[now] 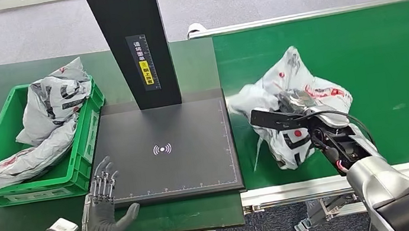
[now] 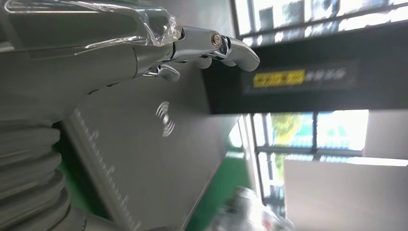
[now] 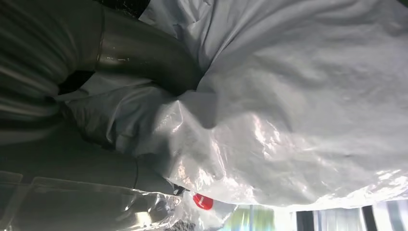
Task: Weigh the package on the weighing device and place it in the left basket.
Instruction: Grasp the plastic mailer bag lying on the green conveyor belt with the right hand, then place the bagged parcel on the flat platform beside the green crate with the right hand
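R hand (image 1: 303,115) fingers clamped on package (image 1: 296,82) above belt (image 1: 385,56) for lift to scale (image 1: 165,150); L hand (image 1: 102,208) open, waiting by basket (image 1: 84,149).

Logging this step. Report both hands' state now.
Left hand: open, fingers spread, holding nothing.
Right hand: grips the grey package above the belt.

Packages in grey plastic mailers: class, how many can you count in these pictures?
3. Two lie in the green basket: upper package, lower package. The third package is above the conveyor, gripped by the right hand. More may be hidden.
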